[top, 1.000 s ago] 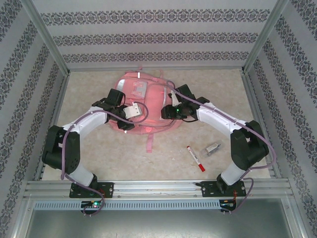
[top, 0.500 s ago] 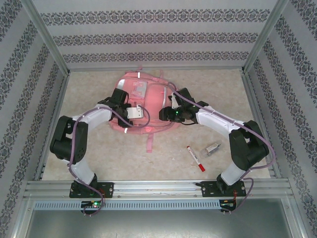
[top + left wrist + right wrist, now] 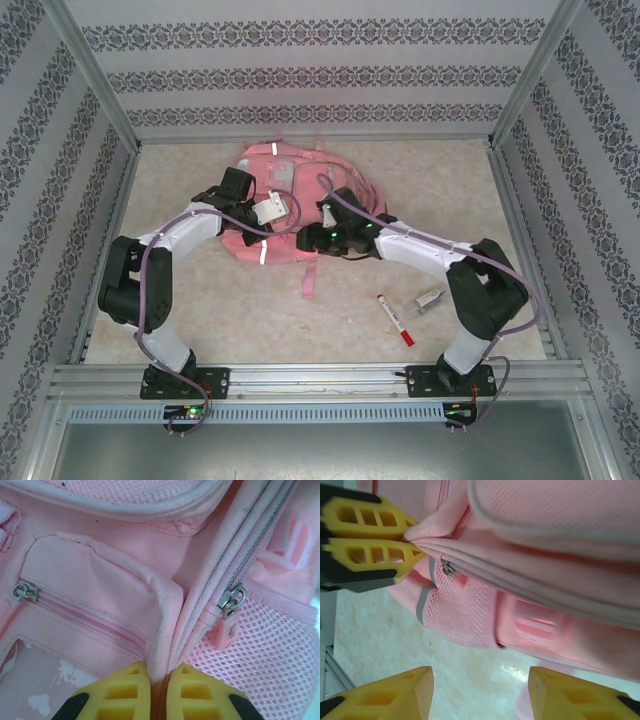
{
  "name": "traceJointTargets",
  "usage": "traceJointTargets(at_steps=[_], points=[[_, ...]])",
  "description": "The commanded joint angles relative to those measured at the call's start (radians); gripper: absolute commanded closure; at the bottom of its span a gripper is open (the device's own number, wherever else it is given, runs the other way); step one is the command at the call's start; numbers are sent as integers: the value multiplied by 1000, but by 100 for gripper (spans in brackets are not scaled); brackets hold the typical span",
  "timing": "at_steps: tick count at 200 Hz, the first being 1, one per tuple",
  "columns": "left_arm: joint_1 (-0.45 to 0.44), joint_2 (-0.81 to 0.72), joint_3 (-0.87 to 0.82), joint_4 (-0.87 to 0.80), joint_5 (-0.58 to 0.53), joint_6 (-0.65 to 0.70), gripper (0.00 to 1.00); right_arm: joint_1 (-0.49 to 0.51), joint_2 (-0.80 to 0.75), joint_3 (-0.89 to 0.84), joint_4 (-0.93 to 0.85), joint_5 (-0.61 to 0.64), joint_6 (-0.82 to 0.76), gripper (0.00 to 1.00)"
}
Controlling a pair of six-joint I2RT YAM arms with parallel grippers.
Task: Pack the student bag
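Top external, near to far: red marker [image 3: 395,320] and small clear plastic container on surface [image 3: 200,300] right of centre; beyond, student bag [image 3: 300,175] lying mid-surface; left fingers [image 3: 130,685] clamped on its zip-side fold, right fingers [image 3: 395,692] apart just beside it.

We count one pink student bag [image 3: 300,185], one red-and-white marker [image 3: 395,320] and one small clear plastic container. Up close, one pocket zipper pull [image 3: 23,592] plus one main zipper pull [image 3: 231,598], that's two. Two pincers: left pincer [image 3: 159,690], right pincer [image 3: 480,692].
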Motion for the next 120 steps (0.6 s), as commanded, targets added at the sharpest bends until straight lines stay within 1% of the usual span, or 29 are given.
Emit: traceJointTargets(at_steps=[1,27,42,53,61,78,99,120], points=[[9,-68,-3,-82,196,-219,99,71,46,45,42,140,54,49],[8,-89,-19,-85,244,-353,99,122,71,55,74,266,88,49],[9,-102,-36,-76,279,-416,99,136,69,51,95,298,115,51],[8,-120,-61,-48,303,-452,99,141,68,53,95,318,130,54],[8,-136,-88,-14,313,-483,99,142,63,52,89,336,137,58],[8,-165,-142,58,300,-546,100,145,47,64,32,398,157,64],[4,-176,-172,87,295,-588,100,163,27,79,-32,480,145,64],[0,-171,-178,71,298,-598,100,181,38,117,-65,504,121,68]])
